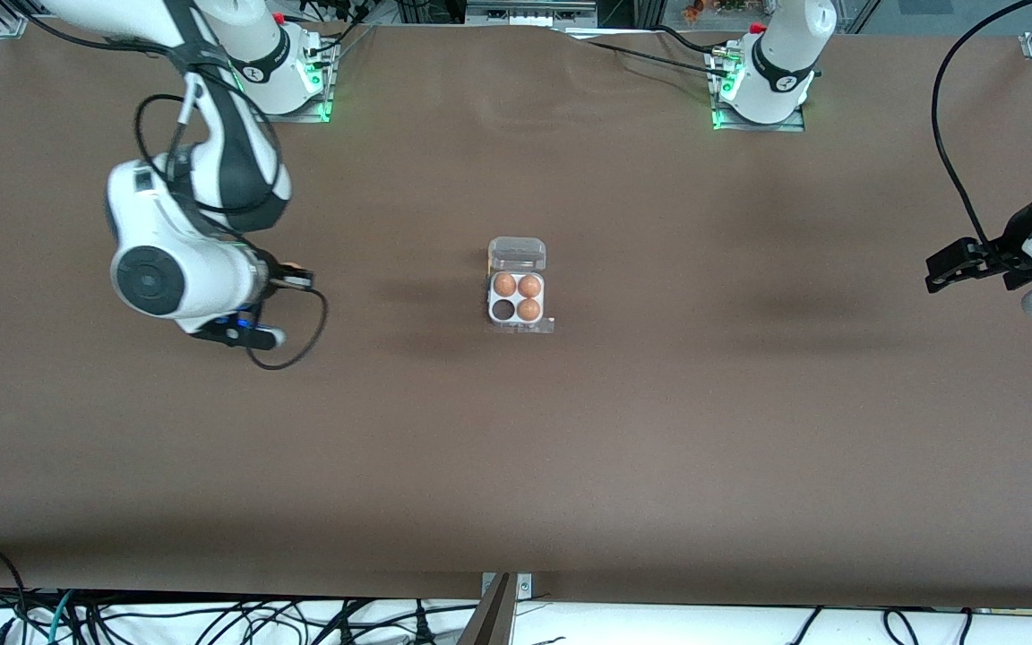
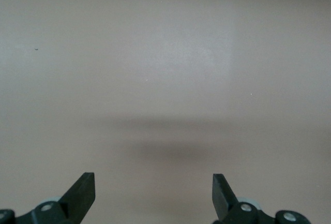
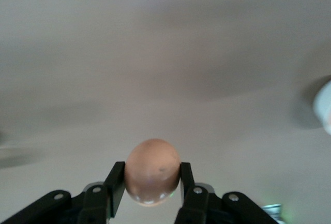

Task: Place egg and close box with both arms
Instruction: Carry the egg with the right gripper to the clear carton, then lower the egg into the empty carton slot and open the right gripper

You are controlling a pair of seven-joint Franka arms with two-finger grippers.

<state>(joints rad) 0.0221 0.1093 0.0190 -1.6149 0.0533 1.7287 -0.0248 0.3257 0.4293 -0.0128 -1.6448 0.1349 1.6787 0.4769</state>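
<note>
The box [image 1: 516,318] sits at the table's middle, its clear lid [image 1: 517,254] hinged open toward the arms' bases. Three orange-brown eggs [image 1: 529,287] fill its cells; the cell [image 1: 503,310] nearer the front camera on the right arm's side is empty. My right gripper [image 1: 299,276] hovers over bare table toward the right arm's end, shut on an egg [image 3: 152,171]; the egg shows as an orange spot in the front view [image 1: 293,266]. My left gripper [image 1: 933,274] is open and empty over bare table at the left arm's end, its fingers [image 2: 83,190] wide apart.
Brown table surface [image 1: 516,466] surrounds the box on all sides. Cables [image 1: 211,618] hang along the table edge nearest the front camera. A blurred white shape [image 3: 323,105] shows at the edge of the right wrist view.
</note>
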